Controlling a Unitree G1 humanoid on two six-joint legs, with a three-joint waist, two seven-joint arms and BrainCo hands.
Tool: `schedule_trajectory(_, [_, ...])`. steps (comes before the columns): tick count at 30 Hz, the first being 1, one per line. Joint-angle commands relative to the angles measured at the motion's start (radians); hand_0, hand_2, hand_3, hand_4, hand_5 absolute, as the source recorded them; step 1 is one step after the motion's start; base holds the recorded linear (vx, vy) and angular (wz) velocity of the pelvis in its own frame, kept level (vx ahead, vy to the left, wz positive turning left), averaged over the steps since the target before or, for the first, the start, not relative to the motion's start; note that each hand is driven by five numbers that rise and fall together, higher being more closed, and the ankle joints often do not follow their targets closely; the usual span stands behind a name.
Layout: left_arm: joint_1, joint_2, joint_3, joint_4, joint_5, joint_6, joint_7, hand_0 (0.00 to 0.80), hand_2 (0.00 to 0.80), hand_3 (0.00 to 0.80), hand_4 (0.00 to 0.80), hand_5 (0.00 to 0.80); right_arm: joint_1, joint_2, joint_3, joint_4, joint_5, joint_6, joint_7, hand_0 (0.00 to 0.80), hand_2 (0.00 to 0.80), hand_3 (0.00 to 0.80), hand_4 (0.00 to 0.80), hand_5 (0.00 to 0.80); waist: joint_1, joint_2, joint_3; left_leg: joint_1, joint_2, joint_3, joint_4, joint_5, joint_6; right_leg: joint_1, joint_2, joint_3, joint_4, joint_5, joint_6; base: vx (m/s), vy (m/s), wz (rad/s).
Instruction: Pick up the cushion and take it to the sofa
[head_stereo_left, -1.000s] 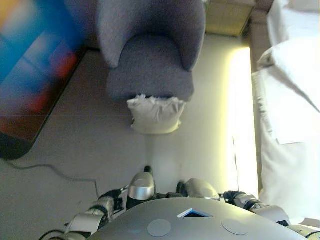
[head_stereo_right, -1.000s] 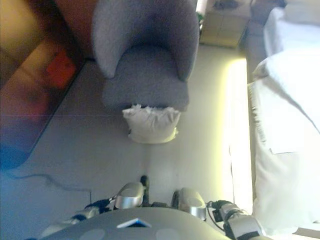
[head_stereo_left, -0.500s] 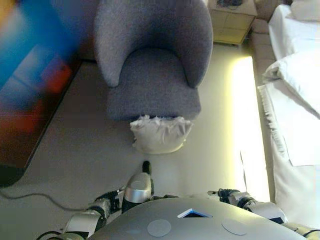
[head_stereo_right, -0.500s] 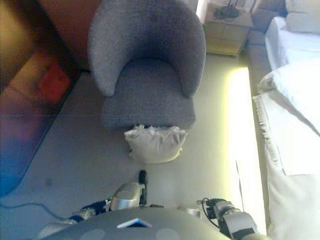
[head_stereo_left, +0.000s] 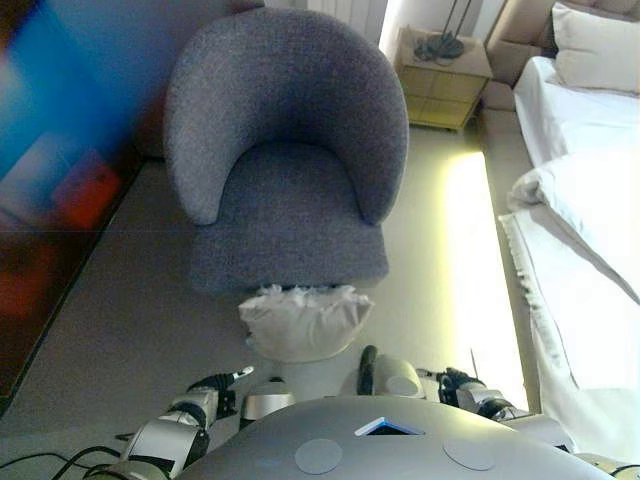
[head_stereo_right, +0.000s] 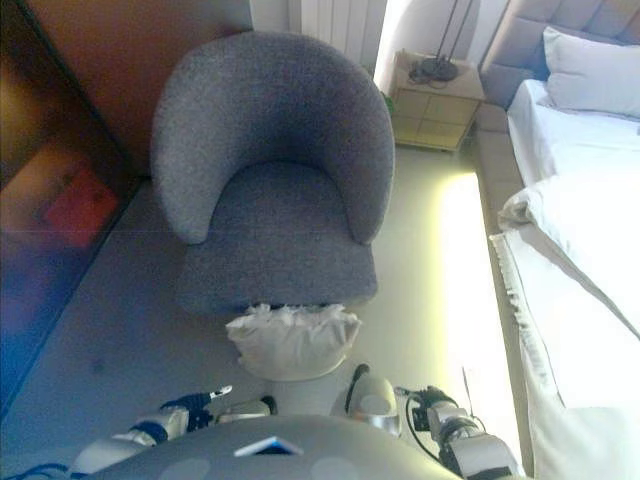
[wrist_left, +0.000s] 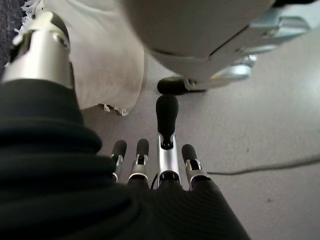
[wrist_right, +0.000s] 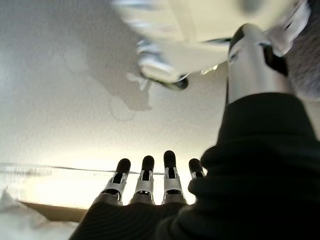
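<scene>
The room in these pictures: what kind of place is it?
Probably a bedroom, perhaps a hotel room: a bed with white bedding and a pillow, a bedside cabinet, and a grey armchair with a white cushion on the floor.

We see the cushion (head_stereo_left: 300, 322) on the floor (head_stereo_left: 120, 340), touching the front edge of the armchair (head_stereo_left: 285, 180), which stands directly behind it. To the left of the armchair a dark panel (head_stereo_left: 50, 170) runs along the floor. To the right, across a strip of floor, lies the bed (head_stereo_left: 585, 260), with a pillow (head_stereo_left: 595, 48) at its far end. A nightstand (head_stereo_left: 445, 85) stands behind, between armchair and bed.
</scene>
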Motion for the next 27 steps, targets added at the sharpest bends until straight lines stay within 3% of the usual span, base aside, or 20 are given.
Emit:
schedule_trajectory(1, [-0.064, 0.021, 0.057, 0.016, -0.015, -0.018, 0.025, 0.0, 0.0, 0.0, 0.0, 0.0, -0.043, -0.019, 0.023, 0.008, -0.07, 0.018, -0.008, 0.0, 0.0, 0.0, 0.0, 0.0, 0.003, 0.004, 0.063, -0.024, -0.081, -0.013, 0.036, -0.082, 0.087, 0.048, -0.056, -0.03, -0.054, 0.016, 0.091, 0.265, -0.128, -0.03])
schedule_trajectory(6, [-0.046, 0.017, 0.092, 0.034, 0.028, -0.059, 0.038, 0.0, 0.0, 0.0, 0.0, 0.0, -0.051, -0.023, 0.036, 0.018, -0.09, 0.035, 0.031, 0.0, 0.0, 0.0, 0.0, 0.0, 0.031, -0.021, 0.055, -0.057, -0.069, -0.011, 0.139, -0.11, 0.06, 0.139, -0.034, -0.03, -0.145, 0.002, 0.07, 0.195, -0.137, 0.06])
schedule_trajectory(7, [-0.047, 0.012, 0.091, 0.034, 0.053, -0.101, 0.052, 0.0, 0.0, 0.0, 0.0, 0.0, -0.06, -0.027, 0.041, 0.019, -0.101, 0.043, 0.037, 0.0, 0.0, 0.0, 0.0, 0.0, 0.039, -0.035, 0.066, -0.099, -0.067, -0.002, 0.255, -0.109, 0.042, 0.155, -0.035, -0.029, -0.158, -0.002, 0.055, 0.11, -0.131, 0.02])
schedule_trajectory(10, [-0.073, -0.005, 0.074, 0.023, 0.015, -0.108, 0.075, 0.0, 0.0, 0.0, 0.0, 0.0, -0.092, -0.049, 0.067, -0.009, -0.057, 0.073, 0.014, 0.0, 0.0, 0.0, 0.0, 0.0, 0.069, -0.037, 0.115, -0.278, -0.037, -0.022, 0.496, -0.021, 0.001, 0.168, -0.038, -0.027, -0.14, -0.028, 0.023, -0.045, -0.019, 0.16])
schedule_trajectory(11, [-0.079, -0.006, 0.071, 0.018, -0.003, -0.104, 0.079, 0.0, 0.0, 0.0, 0.0, 0.0, -0.101, -0.053, 0.07, -0.014, -0.04, 0.076, 0.005, 0.0, 0.0, 0.0, 0.0, 0.0, 0.072, -0.032, 0.123, -0.296, -0.015, -0.025, 0.493, -0.011, -0.008, 0.166, -0.039, -0.03, -0.136, -0.033, 0.022, -0.065, 0.152, 0.07])
schedule_trajectory(13, [-0.078, -0.008, 0.081, 0.011, -0.041, -0.099, 0.084, 0.0, 0.0, 0.0, 0.0, 0.0, -0.122, -0.062, 0.061, -0.019, -0.017, 0.086, -0.013, 0.0, 0.0, 0.0, 0.0, 0.0, 0.07, -0.012, 0.135, -0.27, 0.065, -0.011, 0.363, 0.001, -0.023, 0.16, -0.059, -0.048, -0.133, -0.036, 0.04, 0.075, 0.378, -0.09])
schedule_trajectory(15, [-0.066, -0.004, 0.096, 0.01, -0.045, -0.104, 0.086, 0.0, 0.0, 0.0, 0.0, 0.0, -0.122, -0.064, 0.051, -0.014, -0.019, 0.088, -0.023, 0.0, 0.0, 0.0, 0.0, 0.0, 0.064, 0.011, 0.134, -0.237, 0.141, -0.002, 0.239, 0.063, -0.046, 0.163, -0.072, -0.041, -0.126, -0.042, 0.059, 0.208, 0.469, -0.05])
schedule_trajectory(16, [-0.067, 0.001, 0.11, 0.005, -0.005, -0.103, 0.086, 0.0, 0.0, 0.0, 0.0, 0.0, -0.115, -0.069, 0.041, -0.013, -0.018, 0.089, -0.031, 0.0, 0.0, 0.0, 0.0, 0.0, 0.058, 0.025, 0.133, -0.239, 0.2, 0.021, 0.187, 0.126, -0.069, 0.17, -0.085, -0.038, -0.121, -0.054, 0.07, 0.204, 0.428, 0.05])
schedule_trajectory(18, [-0.088, -0.003, 0.108, 0.0, 0.028, -0.109, 0.094, 0.0, 0.0, 0.0, 0.0, 0.0, -0.111, -0.081, 0.035, -0.017, 0.015, 0.077, -0.049, 0.0, 0.0, 0.0, 0.0, 0.0, 0.055, 0.046, 0.145, -0.279, 0.271, 0.023, 0.17, 0.205, -0.103, 0.168, -0.112, -0.025, -0.105, -0.075, 0.086, 0.12, 0.422, 0.15])
schedule_trajectory(19, [-0.103, -0.005, 0.104, -0.008, 0.027, -0.105, 0.095, 0.0, 0.0, 0.0, 0.0, 0.0, -0.118, -0.084, 0.037, -0.019, 0.033, 0.072, -0.06, 0.0, 0.0, 0.0, 0.0, 0.0, 0.045, 0.051, 0.144, -0.269, 0.271, 0.04, 0.155, 0.156, -0.099, 0.144, -0.14, -0.032, -0.085, -0.074, 0.1, 0.053, 0.366, 0.21])
schedule_trajectory(21, [-0.117, -0.005, 0.087, -0.006, 0.047, -0.112, 0.093, 0.0, 0.0, 0.0, 0.0, 0.0, -0.118, -0.084, 0.021, -0.017, 0.055, 0.061, -0.086, 0.0, 0.0, 0.0, 0.0, 0.0, 0.03, 0.055, 0.152, -0.265, 0.26, 0.067, 0.17, 0.117, -0.102, 0.105, -0.192, -0.036, -0.03, -0.067, 0.119, 0.153, 0.307, 0.07])
schedule_trajectory(24, [-0.147, 0.021, 0.028, -0.031, 0.076, -0.14, 0.091, 0.0, 0.0, 0.0, 0.0, 0.0, -0.136, -0.086, -0.001, -0.031, 0.115, 0.011, -0.119, 0.0, 0.0, 0.0, 0.0, 0.0, 0.021, 0.046, 0.191, -0.344, 0.235, 0.054, 0.281, 0.068, -0.112, 0.077, -0.243, -0.005, -0.022, -0.044, 0.156, 0.019, 0.144, 0.19])
schedule_trajectory(27, [-0.209, 0.048, -0.022, -0.063, -0.034, -0.125, 0.142, 0.0, 0.0, 0.0, 0.0, 0.0, -0.179, -0.087, -0.012, -0.048, 0.097, -0.026, -0.135, 0.0, 0.0, 0.0, 0.0, 0.0, 0.016, 0.04, 0.233, -0.386, 0.219, 0.067, 0.283, 0.04, -0.112, 0.027, -0.298, 0.015, -0.086, 0.047, 0.198, -0.097, 0.071, 0.43])
